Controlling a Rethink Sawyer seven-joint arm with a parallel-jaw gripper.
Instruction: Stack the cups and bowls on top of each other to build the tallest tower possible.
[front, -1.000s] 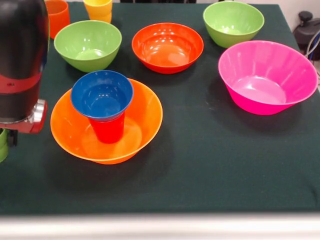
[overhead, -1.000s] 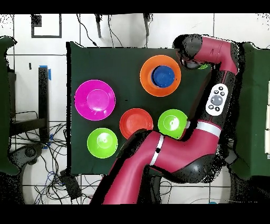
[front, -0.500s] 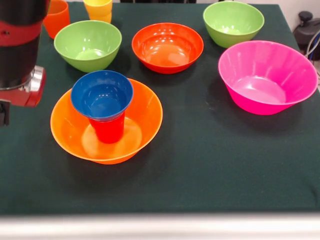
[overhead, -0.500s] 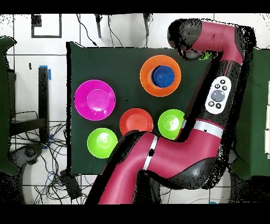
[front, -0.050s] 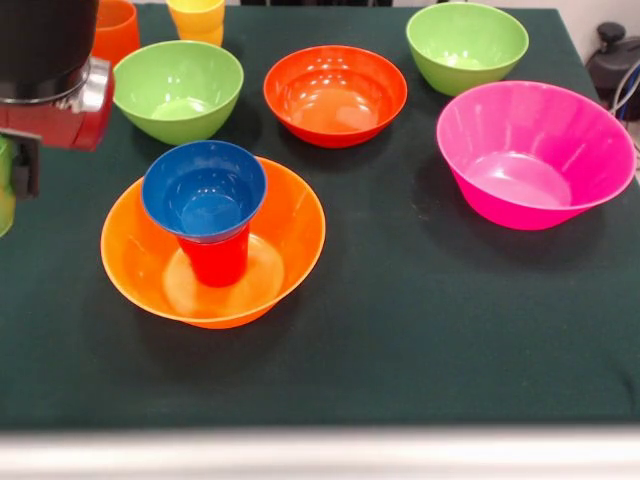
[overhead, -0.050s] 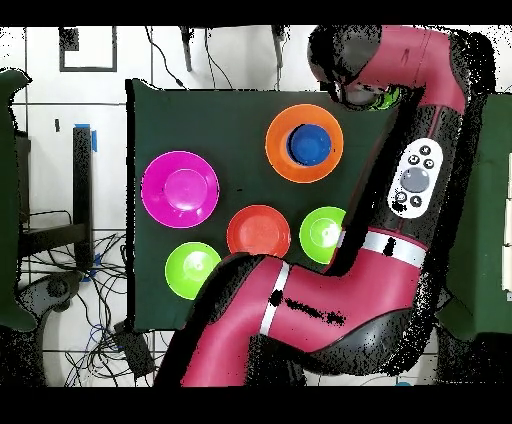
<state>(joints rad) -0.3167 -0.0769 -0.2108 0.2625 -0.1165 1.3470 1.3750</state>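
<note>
A light green cup (front, -0.050s: 5, 190) is seen at the left edge of the front view, against the black fingers (front, -0.050s: 25, 165) below the wrist; it is gripped and held above the table. In the overhead view only a green sliver (overhead, -0.050s: 385, 97) is shown beside the arm (overhead, -0.050s: 400, 200), which hides the fingers.

The blue bowl (front, -0.050s: 204, 189) is set on the red cup (front, -0.050s: 216, 258), which stands inside the orange bowl (front, -0.050s: 290, 240) on the surface (front, -0.050s: 400, 330).

Orange (front, -0.050s: 115, 30) and yellow cups (front, -0.050s: 197, 18) are shown only in the front view. Two green bowls (front, -0.050s: 176, 88) (front, -0.050s: 467, 44), a red-orange bowl (front, -0.050s: 335, 93) and a pink bowl (front, -0.050s: 534, 152) are seen apart.
</note>
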